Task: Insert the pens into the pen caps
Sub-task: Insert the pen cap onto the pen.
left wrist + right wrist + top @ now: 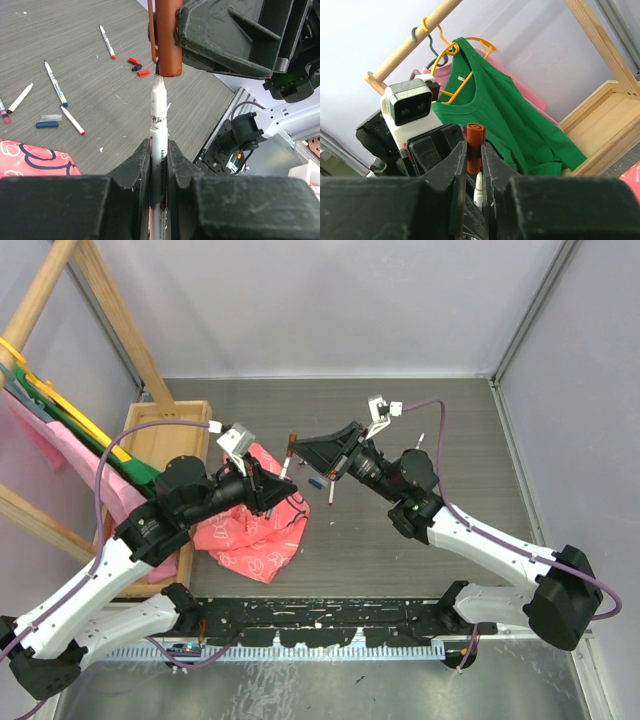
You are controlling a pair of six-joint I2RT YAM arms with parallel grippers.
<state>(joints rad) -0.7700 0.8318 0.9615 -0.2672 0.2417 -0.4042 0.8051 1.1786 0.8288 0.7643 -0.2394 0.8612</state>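
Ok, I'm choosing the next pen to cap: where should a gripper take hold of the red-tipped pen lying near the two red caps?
Take the red-tipped pen at mid-barrel, coming from straight above with the jaws across its length. It lies flat on the table with bare surface on both sides. That hold likely leaves the tip free and clears the red caps beyond it.
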